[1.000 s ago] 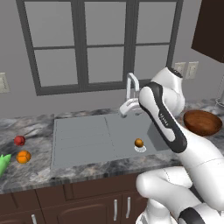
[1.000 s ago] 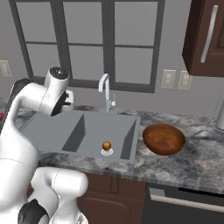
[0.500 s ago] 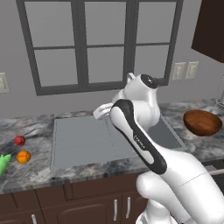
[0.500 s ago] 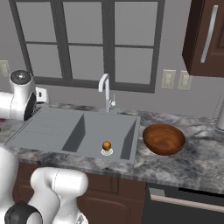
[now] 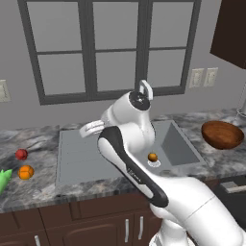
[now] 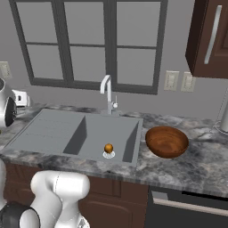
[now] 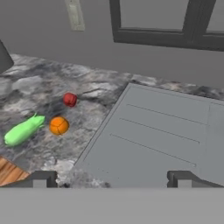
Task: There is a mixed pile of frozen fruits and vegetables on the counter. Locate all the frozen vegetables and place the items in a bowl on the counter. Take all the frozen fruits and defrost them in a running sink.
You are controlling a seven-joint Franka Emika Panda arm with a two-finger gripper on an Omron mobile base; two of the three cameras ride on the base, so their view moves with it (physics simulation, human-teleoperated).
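- Swung left since a second ago, the arm is now aimed from the sink (image 5: pixel 86 153) toward the pile.
- Wide apart and empty, the gripper (image 7: pixel 111 178) is held over the ribbed drainboard.
- One brownish ball (image 5: pixel 152 156) is seen on the drain.
- Left on the marbled counter (image 7: pixel 48 89) are a red ball (image 7: pixel 70 99), an orange ball (image 7: pixel 58 125) and the green pointed piece (image 7: pixel 24 130).
- Smooth round balls could be nudged away by a finger; the wooden bowl (image 6: pixel 166 141) is seen empty.

Tool (image 7: pixel 109 178) wide open, empty.

A home kitchen: marbled counter (image 6: pixel 196 167), sink (image 6: pixel 95 133) with tap (image 6: pixel 107 91), dark cabinets (image 6: pixel 209 38).
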